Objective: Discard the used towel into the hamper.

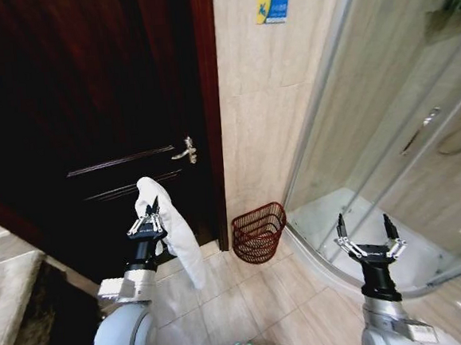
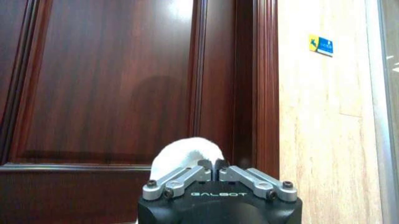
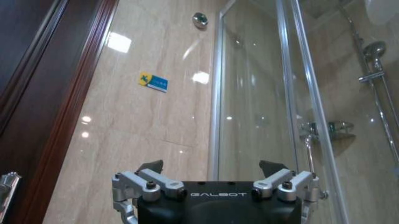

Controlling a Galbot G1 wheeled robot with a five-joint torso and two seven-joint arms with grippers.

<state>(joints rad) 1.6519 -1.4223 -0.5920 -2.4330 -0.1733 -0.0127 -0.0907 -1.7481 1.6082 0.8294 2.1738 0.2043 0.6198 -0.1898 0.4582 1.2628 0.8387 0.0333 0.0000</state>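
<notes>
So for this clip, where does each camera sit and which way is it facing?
Head view: high, looking down at the floor; both arms show, left end effector holding the white towel, right end effector open, hamper against the wall.
Left wrist view: faces the dark wooden door; own end effector shut on the towel.
Right wrist view: faces the tiled wall and shower glass; own end effector open.
All views share the blue sticker.
</notes>
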